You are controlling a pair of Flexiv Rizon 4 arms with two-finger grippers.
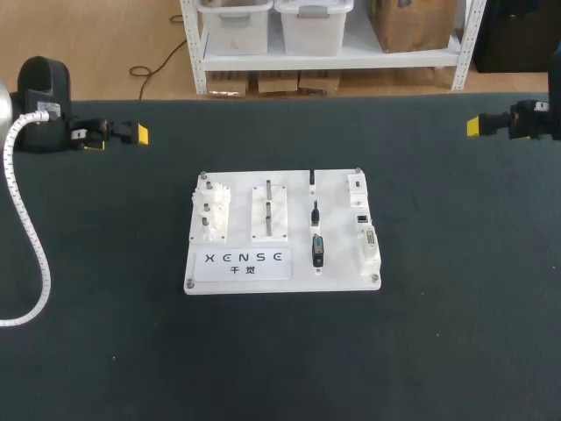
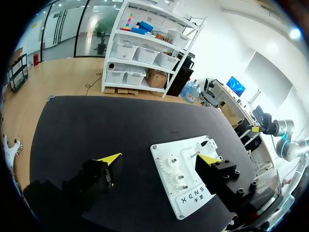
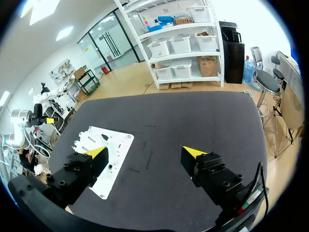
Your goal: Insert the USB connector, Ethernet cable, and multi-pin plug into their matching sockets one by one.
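The left gripper (image 2: 159, 158) and right gripper (image 3: 145, 152) gape empty. The multi-pin plug (image 1: 318, 250), at four o'clock on the board (image 1: 337, 254), looks light and rigid (maybe slick); pinch its long sides.

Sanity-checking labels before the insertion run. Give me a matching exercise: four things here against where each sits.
1 white plastic gear set
2 left end effector
3 white rectangular plastic board
4 black multi-pin plug

A middle of the dark table
B board's left end
C open, over the table's far left
D on the board, right of centre

Pairs: 1-B, 2-C, 3-A, 4-D
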